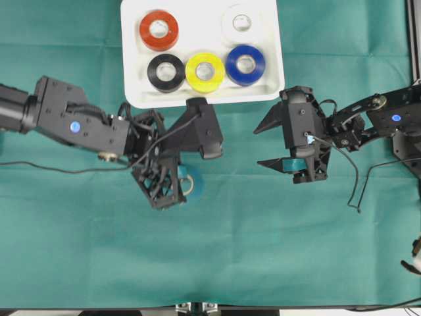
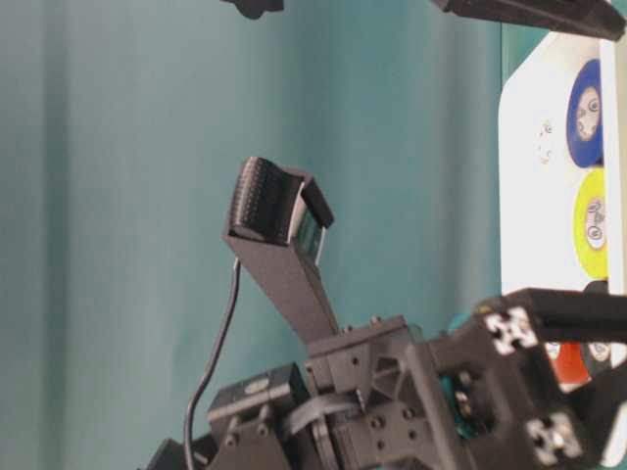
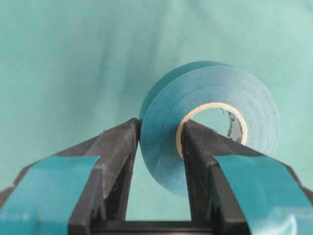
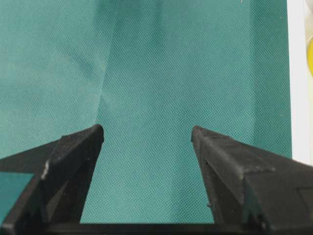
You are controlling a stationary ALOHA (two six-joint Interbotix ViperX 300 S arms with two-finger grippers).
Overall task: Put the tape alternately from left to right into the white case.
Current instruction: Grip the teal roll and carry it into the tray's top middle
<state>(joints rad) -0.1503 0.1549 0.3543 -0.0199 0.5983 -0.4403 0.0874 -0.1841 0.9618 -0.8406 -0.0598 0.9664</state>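
Teal roll mostly hidden from above

The left gripper (image 1: 172,186) covers most of the teal roll (image 1: 193,184); the white case (image 1: 131,79) runs off the overhead view's top edge.

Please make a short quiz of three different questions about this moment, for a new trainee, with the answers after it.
1. True or false: the left gripper grips the teal roll by its wall, one finger inside the core.
2. How many rolls lie in the white case?
3. Which is empty? A: left gripper. B: right gripper.

Key:
1. True.
2. Five: orange-red roll, white roll, black roll, yellow roll, blue roll.
3. B; its jaws stand open over the green cloth.
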